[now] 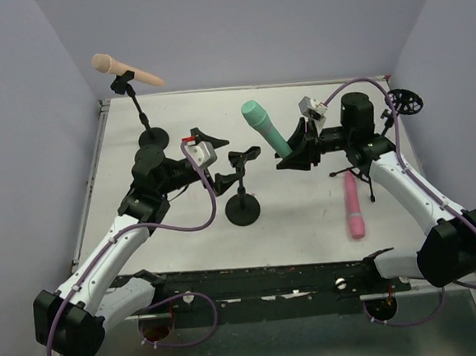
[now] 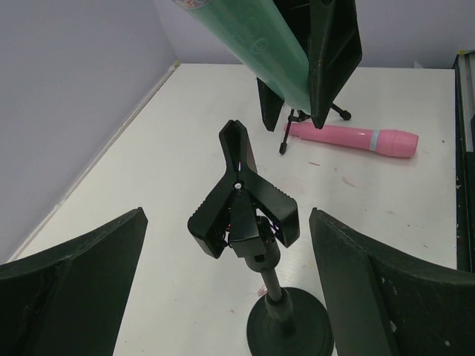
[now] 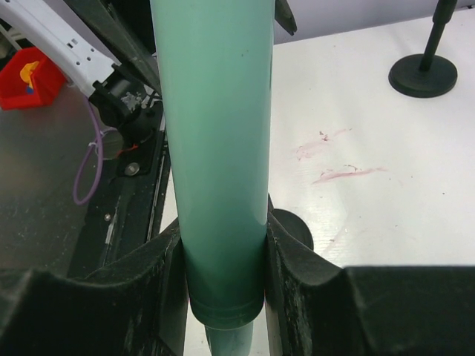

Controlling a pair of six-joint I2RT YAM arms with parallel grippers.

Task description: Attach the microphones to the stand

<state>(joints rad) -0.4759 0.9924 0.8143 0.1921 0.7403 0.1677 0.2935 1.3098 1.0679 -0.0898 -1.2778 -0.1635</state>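
From above, the right fingers (image 1: 298,147) pinch the mint-teal microphone (image 1: 265,126) low on its body. It is held clear of the worktop (image 1: 307,222), with its rounded head tilted up and to the left. The right wrist view shows the grip closely: a finger presses on each side of the tapered body near its tail end. That view also picks up reddish smears (image 3: 330,159) on the white surface. The left fingers (image 1: 208,137) are spread wide and hold nothing. In the left wrist view the forked clip (image 2: 241,193) of the middle stand (image 1: 244,206) sits between and just ahead of them, apart from both. The peach-tan microphone (image 1: 126,70) shows only from above, seated in the back-left stand (image 1: 147,127). The pink microphone (image 1: 353,206) lies flat on the worktop beside the right arm. The left wrist view shows it close by the feet of a small tripod (image 2: 312,119).
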